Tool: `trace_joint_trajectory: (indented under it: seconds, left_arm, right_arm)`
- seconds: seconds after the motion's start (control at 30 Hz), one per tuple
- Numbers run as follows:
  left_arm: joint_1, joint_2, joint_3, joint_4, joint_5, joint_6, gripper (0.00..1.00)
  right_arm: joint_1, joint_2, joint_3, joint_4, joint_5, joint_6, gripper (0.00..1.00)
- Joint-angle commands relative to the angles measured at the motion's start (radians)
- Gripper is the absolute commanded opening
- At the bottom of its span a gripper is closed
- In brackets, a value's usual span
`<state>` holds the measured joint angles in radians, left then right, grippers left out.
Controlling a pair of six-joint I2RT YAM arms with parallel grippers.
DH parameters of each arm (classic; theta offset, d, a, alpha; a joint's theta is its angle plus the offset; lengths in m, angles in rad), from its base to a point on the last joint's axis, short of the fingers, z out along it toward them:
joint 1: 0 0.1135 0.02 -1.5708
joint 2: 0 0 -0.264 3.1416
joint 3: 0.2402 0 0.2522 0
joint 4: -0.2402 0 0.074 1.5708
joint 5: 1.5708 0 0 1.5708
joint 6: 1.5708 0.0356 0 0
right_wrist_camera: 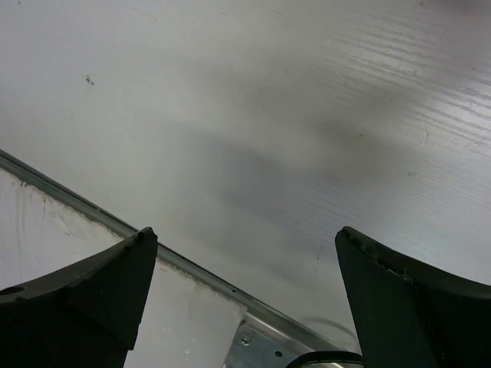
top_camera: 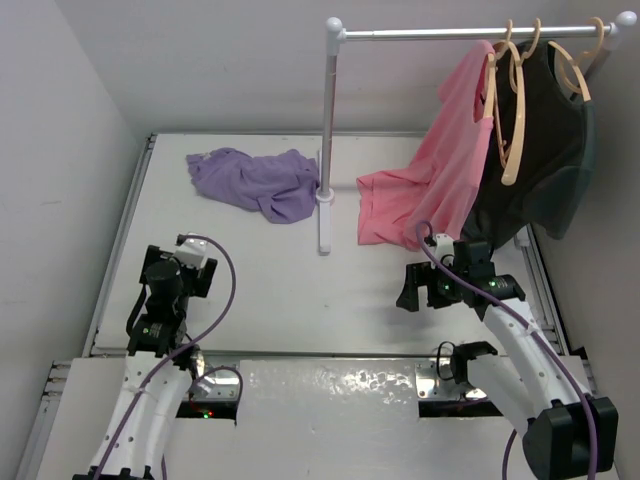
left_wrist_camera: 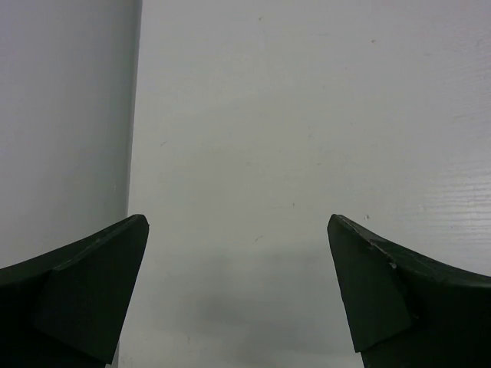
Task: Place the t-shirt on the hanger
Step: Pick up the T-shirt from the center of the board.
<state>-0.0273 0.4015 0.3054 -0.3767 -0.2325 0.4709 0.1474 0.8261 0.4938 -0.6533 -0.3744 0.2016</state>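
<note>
The lavender t-shirt (top_camera: pixel 255 183) lies crumpled on the white table at the far left, left of the rack's pole. Three pale wood hangers hang from the rail at the upper right. One bare hanger (top_camera: pixel 513 130) hangs in front of the black shirt. My left gripper (top_camera: pixel 157 260) is open and empty over the near left of the table, well short of the t-shirt. In the left wrist view (left_wrist_camera: pixel 238 222) it has only bare table between its fingers. My right gripper (top_camera: pixel 408 287) is open and empty, below the pink shirt. In the right wrist view (right_wrist_camera: pixel 245 234) it is above the table's near edge.
A white clothes rack stands mid-table on a pole (top_camera: pixel 326 150), with its rail (top_camera: pixel 450 32) running right. A pink shirt (top_camera: pixel 435 175) and a black shirt (top_camera: pixel 550 150) hang from it, and the pink one drapes onto the table. A wall (left_wrist_camera: pixel 61 115) runs along the left. A metal strip (right_wrist_camera: pixel 92 208) edges the near side.
</note>
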Motion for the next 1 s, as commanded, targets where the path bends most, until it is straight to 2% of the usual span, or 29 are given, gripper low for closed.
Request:
trace_joint_trajectory:
  seconds: [0.0,0.1,0.13,0.23,0.27,0.37,0.43,0.5,0.53,0.6,0.63,0.67,0.7,0.83,0.97]
  left_arm:
    - [-0.003,-0.003,0.026,0.073,-0.030,-0.034,1.00]
    - [-0.003,0.014,0.031,0.148,-0.097,-0.069,1.00]
    - [-0.003,0.034,0.040,0.153,-0.090,-0.020,1.00]
    - [-0.003,0.068,0.078,0.081,0.048,0.079,1.00]
    - [-0.003,0.091,0.104,0.064,0.149,0.153,1.00]
    - [-0.003,0.143,0.150,0.053,0.295,0.163,1.00]
    - [-0.005,0.184,0.167,0.074,0.341,0.157,1.00]
    - [-0.005,0.323,0.228,0.062,0.355,0.143,0.96]
    - [-0.005,0.476,0.321,0.032,0.363,0.149,0.95]
    - [-0.005,0.659,0.452,-0.081,0.386,0.146,0.93]
    - [-0.005,0.841,0.604,-0.118,0.386,0.121,0.93]
    - [-0.005,0.923,0.682,-0.148,0.407,0.112,0.93]
    - [-0.005,1.074,0.828,-0.184,0.424,0.094,0.93]
    - [-0.008,1.362,1.104,-0.110,0.505,-0.063,0.97]
    - [-0.016,1.583,1.296,-0.056,0.472,-0.175,0.99]
  right_arm:
    - [0.007,0.007,0.012,0.004,-0.001,-0.010,0.96]
    - [0.007,0.005,0.025,-0.002,-0.015,-0.013,0.96]
    - [0.007,0.005,0.031,-0.009,-0.020,-0.013,0.96]
    - [0.007,-0.001,0.061,-0.020,-0.057,-0.021,0.96]
    - [0.007,-0.002,0.071,-0.029,-0.070,-0.025,0.96]
    - [0.007,0.001,0.104,-0.043,-0.141,-0.033,0.96]
    - [0.007,0.004,0.123,-0.043,-0.200,-0.030,0.95]
    - [0.007,0.007,0.146,-0.032,-0.239,-0.021,0.94]
    - [0.007,0.007,0.155,-0.026,-0.263,-0.019,0.94]
    - [0.007,0.013,0.183,-0.008,-0.274,-0.010,0.94]
    - [0.007,0.016,0.190,0.004,-0.274,-0.010,0.94]
    - [0.009,0.028,0.202,0.009,-0.271,-0.010,0.94]
    - [0.009,0.034,0.206,0.014,-0.270,-0.011,0.94]
    - [0.009,0.073,0.196,0.043,-0.255,-0.005,0.94]
    - [0.015,0.094,0.189,0.026,-0.221,-0.014,0.93]
